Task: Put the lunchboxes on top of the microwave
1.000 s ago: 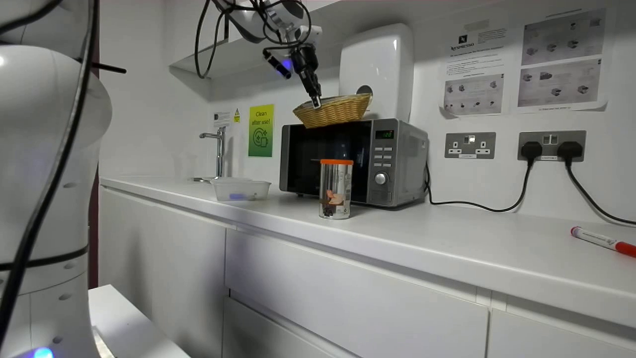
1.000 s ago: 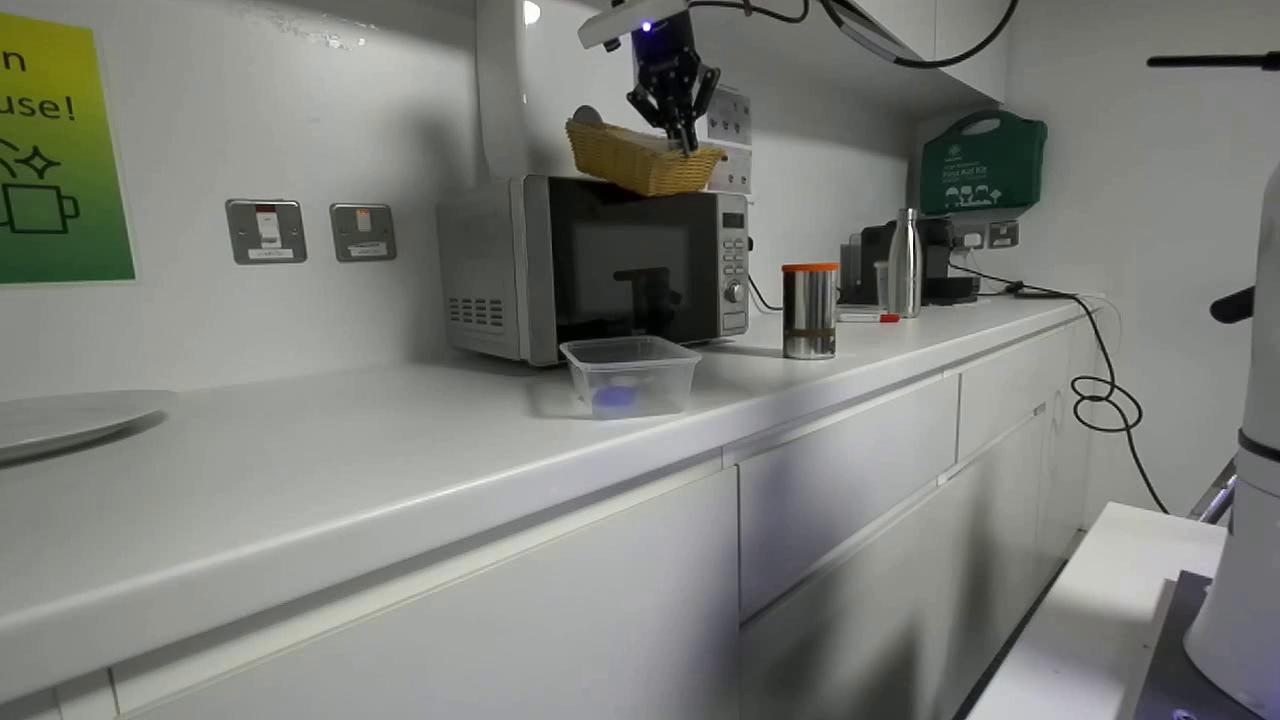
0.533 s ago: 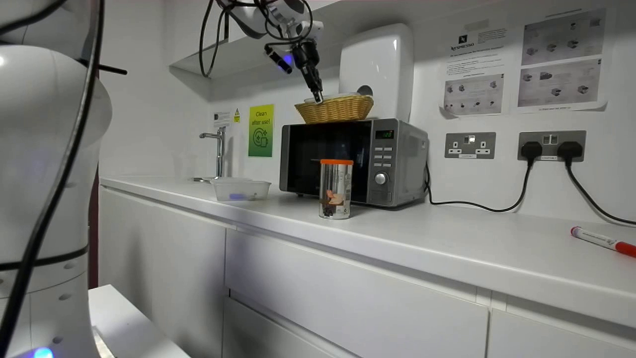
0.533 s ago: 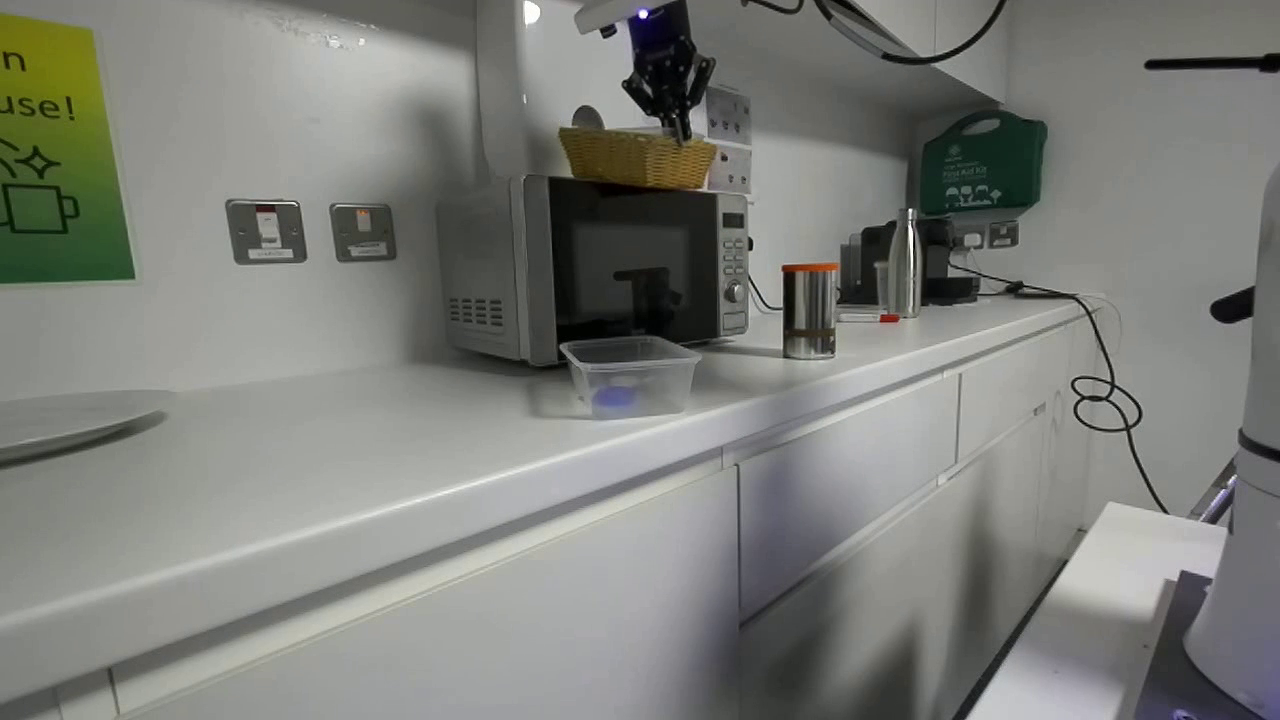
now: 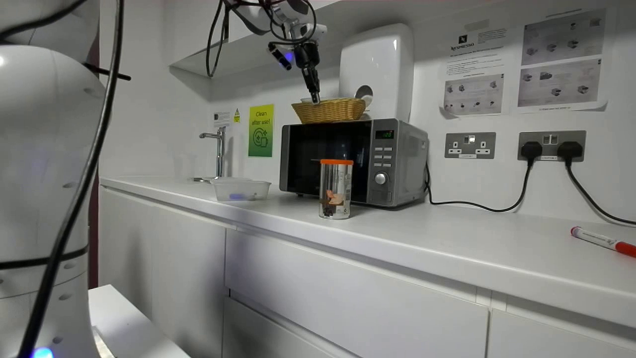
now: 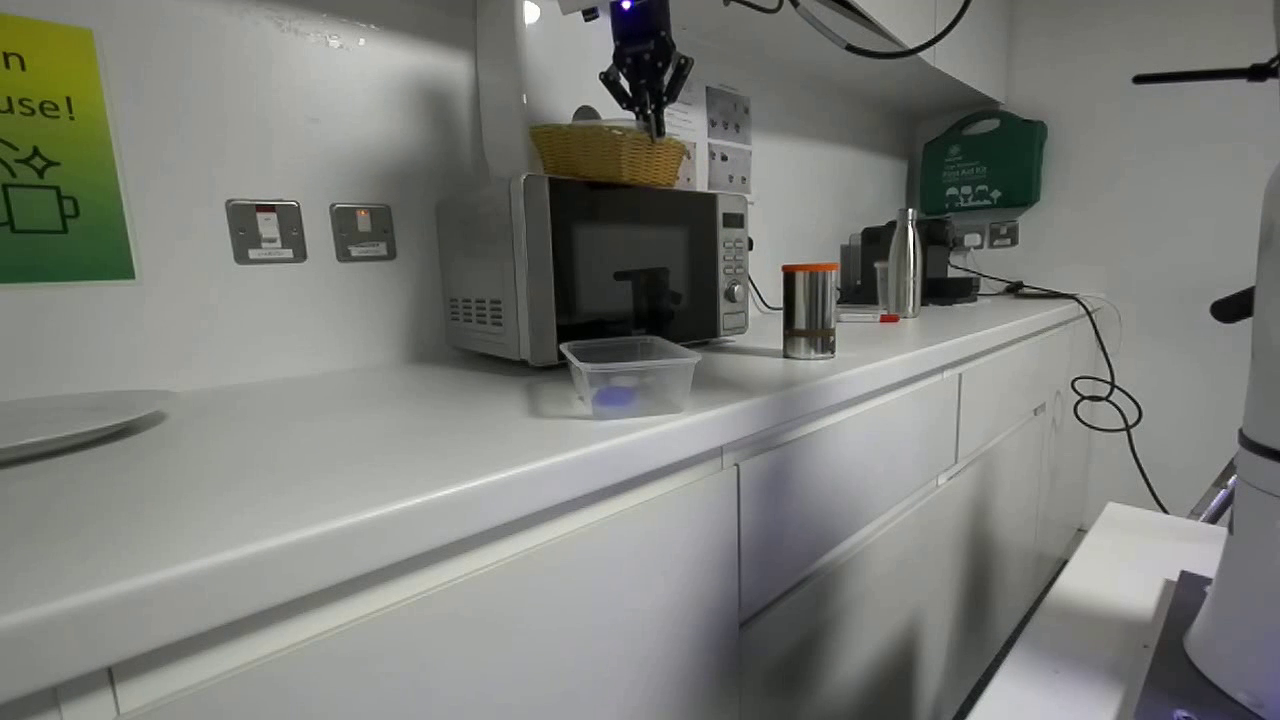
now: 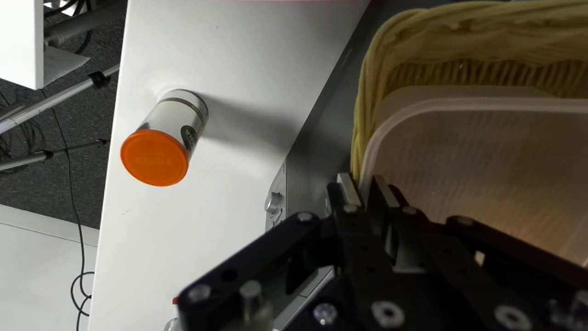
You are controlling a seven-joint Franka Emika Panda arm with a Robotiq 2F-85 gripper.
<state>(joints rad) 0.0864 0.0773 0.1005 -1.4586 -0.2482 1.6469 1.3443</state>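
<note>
Basket (image 6: 600, 157) of tan wicker below the hand (image 7: 365, 186), rim tight between 2 fingers (image 7: 350, 191), over the microwave (image 6: 485, 255).

The gripper (image 7: 366, 191) is black with silver screws (image 7: 325, 314); above it the rounded white arm (image 5: 252, 20) wears looping black cables (image 5: 314, 21).

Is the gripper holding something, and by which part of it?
The gripper seems to hold the wicker basket by its rim, together with the rim of the translucent container inside.
</note>
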